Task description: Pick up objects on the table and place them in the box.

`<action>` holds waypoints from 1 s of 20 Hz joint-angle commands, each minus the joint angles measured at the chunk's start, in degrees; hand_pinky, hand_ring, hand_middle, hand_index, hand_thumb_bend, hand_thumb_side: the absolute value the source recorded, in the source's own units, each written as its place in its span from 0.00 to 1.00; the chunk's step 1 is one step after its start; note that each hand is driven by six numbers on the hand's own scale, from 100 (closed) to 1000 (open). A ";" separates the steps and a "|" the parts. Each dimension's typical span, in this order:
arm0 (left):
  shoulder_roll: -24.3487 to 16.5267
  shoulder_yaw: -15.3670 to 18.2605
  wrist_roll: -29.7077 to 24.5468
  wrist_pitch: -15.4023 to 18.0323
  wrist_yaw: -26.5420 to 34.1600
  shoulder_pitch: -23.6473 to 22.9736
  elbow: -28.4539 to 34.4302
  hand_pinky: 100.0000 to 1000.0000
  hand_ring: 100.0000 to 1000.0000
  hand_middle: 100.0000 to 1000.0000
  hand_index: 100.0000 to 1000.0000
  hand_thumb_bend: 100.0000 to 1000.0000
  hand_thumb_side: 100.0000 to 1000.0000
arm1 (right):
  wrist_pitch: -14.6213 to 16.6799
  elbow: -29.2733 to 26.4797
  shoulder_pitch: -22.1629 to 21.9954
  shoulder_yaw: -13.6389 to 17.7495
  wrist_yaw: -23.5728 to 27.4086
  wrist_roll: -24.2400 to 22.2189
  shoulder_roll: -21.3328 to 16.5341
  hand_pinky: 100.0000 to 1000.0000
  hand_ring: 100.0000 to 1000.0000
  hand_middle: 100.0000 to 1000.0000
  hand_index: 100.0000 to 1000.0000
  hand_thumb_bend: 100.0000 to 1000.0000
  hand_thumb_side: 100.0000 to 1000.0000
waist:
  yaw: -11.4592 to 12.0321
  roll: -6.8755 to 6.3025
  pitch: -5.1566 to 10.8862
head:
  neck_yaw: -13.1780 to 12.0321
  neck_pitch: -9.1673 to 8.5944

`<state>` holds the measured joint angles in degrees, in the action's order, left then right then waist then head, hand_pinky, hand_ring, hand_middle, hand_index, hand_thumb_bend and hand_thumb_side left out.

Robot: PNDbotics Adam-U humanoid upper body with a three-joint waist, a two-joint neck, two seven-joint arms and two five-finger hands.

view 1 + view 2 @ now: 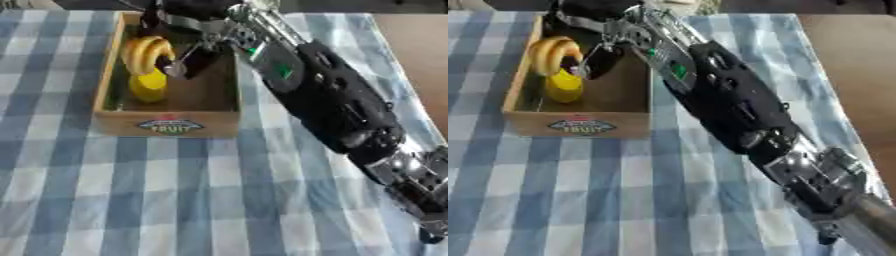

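Covering most of the table was a blue-and-white checked cloth, with bare brown tabletop showing at the far right. Your right arm came in from the lower right corner and ran diagonally up across the cloth, black with silver joints, reaching over the right wall of the box. That box was a wooden crate with an oval label on its front face, sitting on the cloth at the upper left, its long side running away from you.

Your right hand was inside the box at its far end, fingers curled downward; a silver fingertip sat just beside the bread roll. You could not tell from either view whether the fingers were pinching the roll or only resting against it, because the hand's dark body hid the contact.

The bread roll, curved and golden, stood against the box's left wall. Just in front of it, touching, stood a yellow cup-like thing on the box floor.

Your left hand showed in neither view.
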<state>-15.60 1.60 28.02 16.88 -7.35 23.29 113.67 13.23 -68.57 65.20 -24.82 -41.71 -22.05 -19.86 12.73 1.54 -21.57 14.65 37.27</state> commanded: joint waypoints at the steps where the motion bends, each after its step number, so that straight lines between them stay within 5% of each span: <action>1: -0.50 -0.12 -0.19 0.05 0.15 0.91 0.92 0.71 0.71 0.65 0.68 0.00 0.40 | 1.08 1.47 1.07 0.28 -1.69 0.76 0.70 0.76 0.75 0.47 0.65 0.00 0.00 | 0.09 -0.33 0.96 | -0.25 -0.20; 3: -0.39 -0.12 -0.18 -0.05 0.14 0.89 0.92 0.71 0.71 0.65 0.68 0.00 0.40 | 1.59 2.29 1.05 0.18 -2.60 0.58 0.96 0.78 0.85 0.66 0.82 0.08 0.00 | 0.13 -0.33 0.89 | -0.29 -0.24; 4: -0.35 -0.13 -0.17 -0.11 0.14 0.86 0.92 0.71 0.71 0.64 0.68 0.00 0.40 | 1.88 2.41 1.04 0.26 -3.03 0.45 0.97 0.82 0.91 0.73 0.88 0.26 0.17 | 0.11 -0.33 0.88 | -0.33 -0.24; 7: -0.26 -0.18 -0.19 -0.35 0.15 0.83 0.92 0.71 0.70 0.64 0.68 0.00 0.40 | 2.06 1.29 1.09 1.37 -5.04 1.62 0.59 0.86 0.97 0.80 0.91 0.38 0.25 | -0.04 -0.30 0.90 | -0.50 -0.18; 12: -0.21 -0.25 -0.28 -0.53 0.16 0.75 0.92 0.71 0.71 0.64 0.68 0.00 0.40 | 0.35 -1.99 1.02 3.68 -5.12 4.20 -0.56 0.85 0.96 0.78 0.90 0.37 0.23 | -0.35 -0.37 1.04 | -0.98 -0.06; 14: -0.23 -0.24 -0.31 -0.56 0.13 0.66 0.92 0.71 0.71 0.64 0.68 0.00 0.40 | -0.86 -4.08 0.88 4.85 -3.42 4.72 -1.48 0.84 0.95 0.76 0.89 0.35 0.20 | -0.46 -0.41 1.15 | -1.20 0.06; 15: -0.26 -0.19 -0.29 -0.59 0.10 0.59 0.92 0.71 0.71 0.64 0.68 0.00 0.40 | -1.71 -5.42 0.82 5.68 -2.15 5.23 -2.19 0.83 0.94 0.75 0.88 0.24 0.22 | -0.53 -0.43 1.25 | -1.38 0.13; 17: -0.36 -0.07 -0.16 -0.64 0.00 0.44 0.92 0.71 0.71 0.64 0.68 0.00 0.40 | -3.65 -8.72 0.51 7.43 1.54 6.65 -4.12 0.82 0.92 0.73 0.87 0.28 0.15 | -0.68 -0.43 1.48 | -1.79 0.25; 18: -0.41 -0.01 -0.08 -0.68 -0.07 0.37 0.92 0.71 0.71 0.65 0.68 0.00 0.40 | -4.92 -10.64 0.24 8.32 3.91 7.67 -5.29 0.81 0.92 0.72 0.86 0.00 0.54 | -0.74 -0.41 1.58 | -1.98 0.31; 19: -0.49 0.09 0.04 -0.72 -0.16 0.24 0.92 0.71 0.71 0.64 0.68 0.00 0.40 | -6.26 -12.90 -0.15 9.43 6.66 9.08 -6.95 0.80 0.91 0.70 0.86 0.18 0.16 | -0.89 -0.37 1.74 | -2.31 0.42; 20: -0.58 0.20 0.20 -0.78 -0.25 0.08 0.92 0.70 0.71 0.65 0.68 0.00 0.40 | -7.55 -15.43 -0.81 10.62 9.87 10.69 -8.90 0.80 0.91 0.69 0.85 0.08 0.21 | -1.06 -0.32 1.90 | -2.67 0.52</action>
<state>-15.51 1.32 28.01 16.18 -7.35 23.09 113.67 7.10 -80.54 63.47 -16.04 -34.96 -12.81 -25.67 11.64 1.51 -21.19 12.42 37.72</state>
